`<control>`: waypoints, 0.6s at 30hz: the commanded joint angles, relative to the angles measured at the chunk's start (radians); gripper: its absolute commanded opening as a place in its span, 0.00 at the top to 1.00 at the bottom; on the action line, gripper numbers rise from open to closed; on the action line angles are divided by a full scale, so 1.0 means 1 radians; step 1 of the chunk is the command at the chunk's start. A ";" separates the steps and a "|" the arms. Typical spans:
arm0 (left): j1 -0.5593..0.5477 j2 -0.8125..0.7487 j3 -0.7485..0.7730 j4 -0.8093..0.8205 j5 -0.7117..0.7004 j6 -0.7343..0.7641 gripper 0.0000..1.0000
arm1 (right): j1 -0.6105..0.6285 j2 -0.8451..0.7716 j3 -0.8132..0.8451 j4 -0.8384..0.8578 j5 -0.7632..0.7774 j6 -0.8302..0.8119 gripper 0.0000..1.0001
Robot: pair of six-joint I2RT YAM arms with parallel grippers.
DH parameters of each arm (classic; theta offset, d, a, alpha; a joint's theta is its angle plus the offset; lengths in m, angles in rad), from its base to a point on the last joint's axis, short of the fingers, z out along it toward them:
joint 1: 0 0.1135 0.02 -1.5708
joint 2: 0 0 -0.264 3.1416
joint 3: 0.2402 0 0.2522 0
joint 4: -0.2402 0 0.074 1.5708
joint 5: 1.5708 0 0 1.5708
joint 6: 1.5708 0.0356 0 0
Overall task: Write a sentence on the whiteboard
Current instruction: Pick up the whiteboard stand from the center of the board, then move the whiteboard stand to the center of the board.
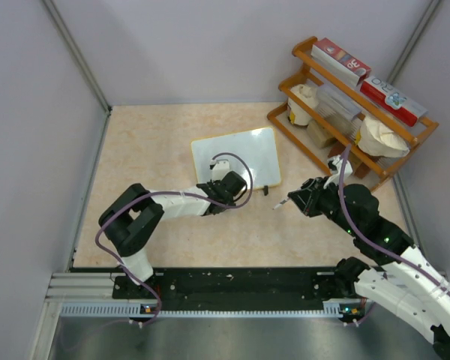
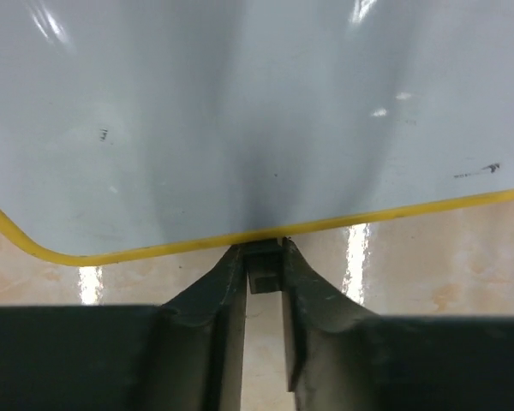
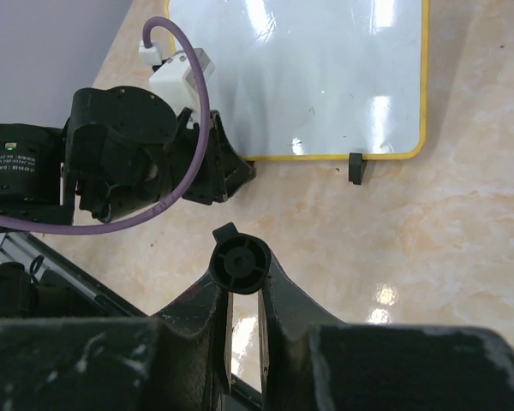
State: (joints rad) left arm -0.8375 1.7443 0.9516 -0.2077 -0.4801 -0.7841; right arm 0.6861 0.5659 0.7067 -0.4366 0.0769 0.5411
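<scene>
Whiteboard (image 1: 236, 154) lies flat on table (image 1: 150, 150), with faint specks only and no sentence. Left gripper (image 2: 263, 257) is at its near edge, jaws pinched on its black foot (image 2: 264, 272). Right gripper (image 3: 244, 278), just right of the board, is clamped on marker (image 3: 242, 262). All writing left.
</scene>
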 commanded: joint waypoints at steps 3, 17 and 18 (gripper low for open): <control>0.006 0.046 -0.053 -0.035 0.034 -0.021 0.94 | -0.003 0.006 0.019 0.016 -0.023 -0.020 1.00; -0.110 -0.042 -0.116 -0.166 0.057 -0.168 1.00 | -0.005 -0.001 -0.001 0.016 -0.052 -0.023 1.00; -0.123 -0.046 -0.108 -0.217 0.037 -0.181 1.00 | -0.003 -0.003 -0.001 0.016 -0.052 -0.023 1.00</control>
State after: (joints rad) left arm -0.8894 1.6848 0.8692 -0.1795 -0.5011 -0.8707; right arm 0.6861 0.5716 0.7063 -0.4374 0.0364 0.5331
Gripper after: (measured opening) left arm 0.147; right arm 0.105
